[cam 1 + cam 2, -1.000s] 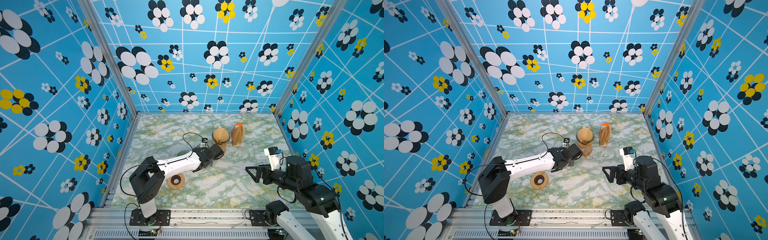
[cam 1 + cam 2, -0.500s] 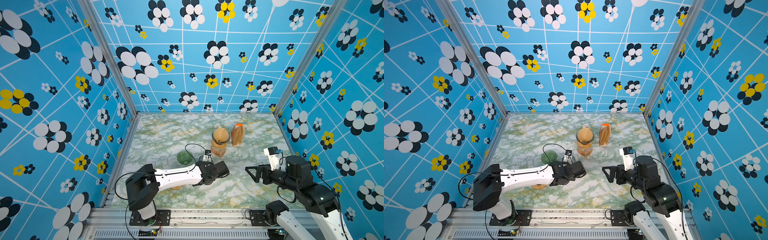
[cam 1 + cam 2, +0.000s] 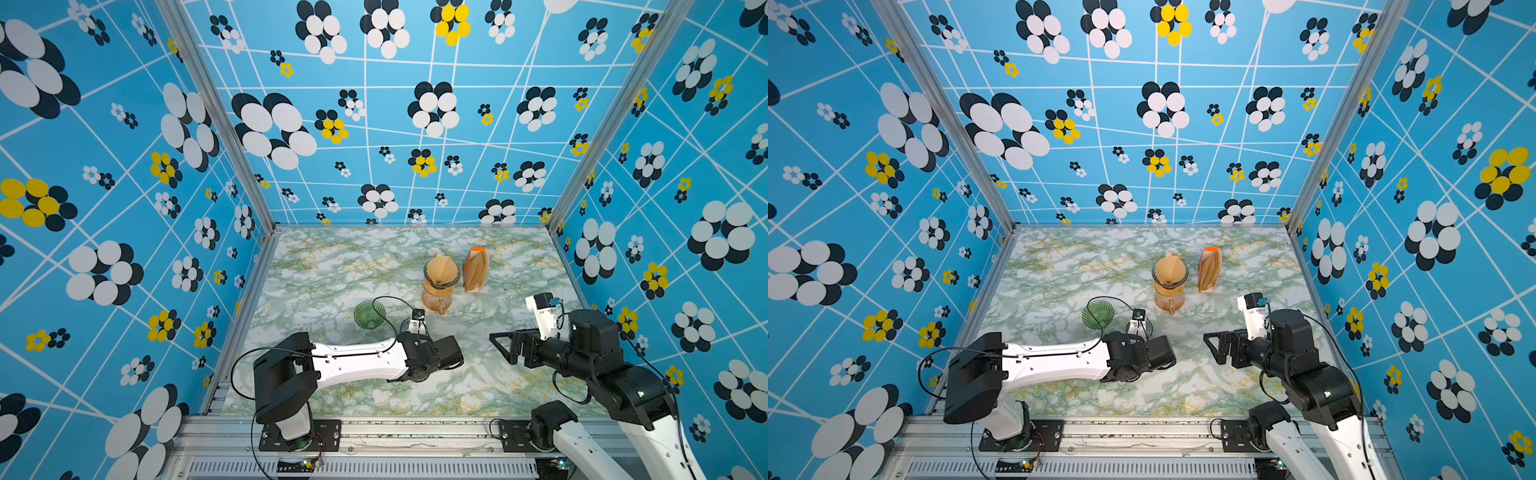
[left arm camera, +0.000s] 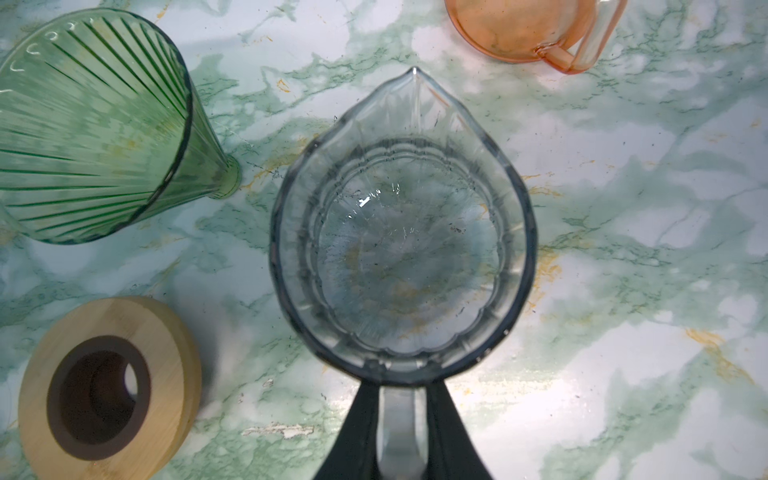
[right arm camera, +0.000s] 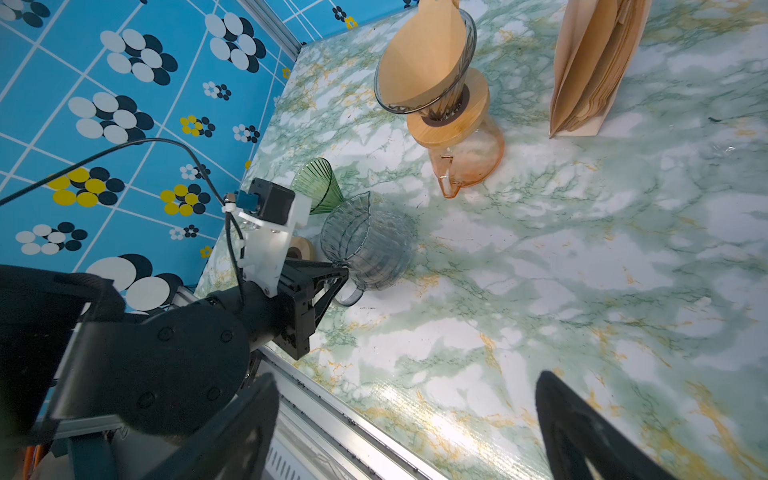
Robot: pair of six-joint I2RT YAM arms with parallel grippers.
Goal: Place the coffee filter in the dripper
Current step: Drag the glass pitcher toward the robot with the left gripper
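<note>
Coffee filter (image 3: pixel 441 266) seated in grey glass dripper (image 5: pixel 446 104) atop orange carafe (image 3: pixel 436 301), rear centre of marble table (image 3: pixel 332 266), just beside upright filter pack (image 3: pixel 476 270). Cone tip down, mouth up, long axis near vertical. Left gripper (image 4: pixel 402 399) pinched nearly closed on handle of clear glass pitcher (image 4: pixel 401 249), near green dripper (image 3: pixel 369 314) standing upright. Right gripper (image 3: pixel 508 347) spread wide, empty, above table.
</note>
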